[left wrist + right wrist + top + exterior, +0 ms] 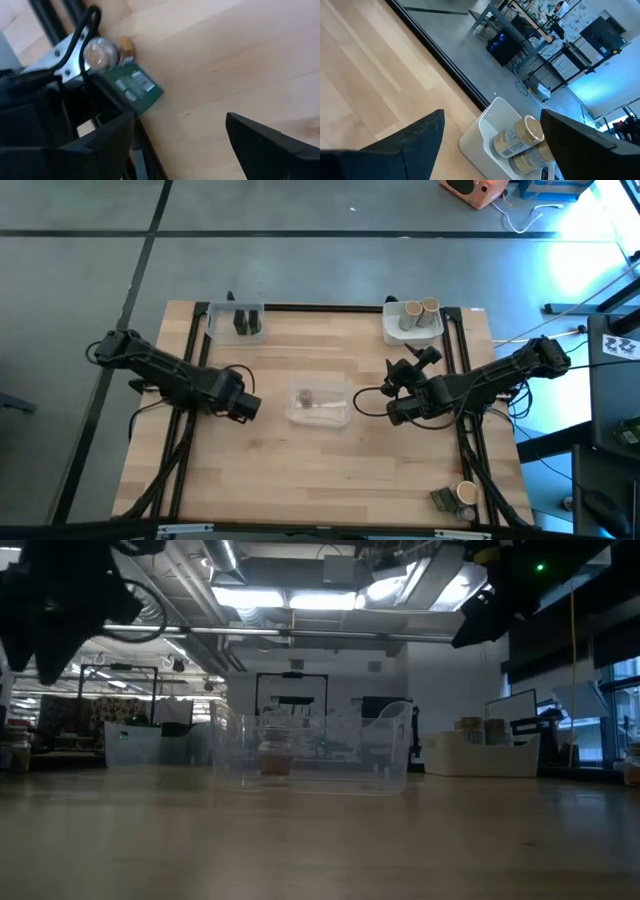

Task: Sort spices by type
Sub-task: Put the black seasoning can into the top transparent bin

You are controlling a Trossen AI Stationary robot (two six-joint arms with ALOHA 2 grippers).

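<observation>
Blurred jar [275, 758] in clear tray [385, 768]; contents indistinct.

Two tan cylinders [418, 314] with pale tops standing in the far right tray, dark blocks [246, 322] in the far left tray, small jar [307, 397] in the centre tray, two more spices [456, 497] at the near right corner.

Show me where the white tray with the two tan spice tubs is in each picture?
High view: white tray at the table's far edge, right of middle, holding two tan tubs.
Low view: right of middle, a pale tray with tan tubs, seemingly the same one.
Left wrist view: not in it.
Right wrist view: low centre, tray with tubs standing inside.
Shared landmark: the wooden table.
</observation>
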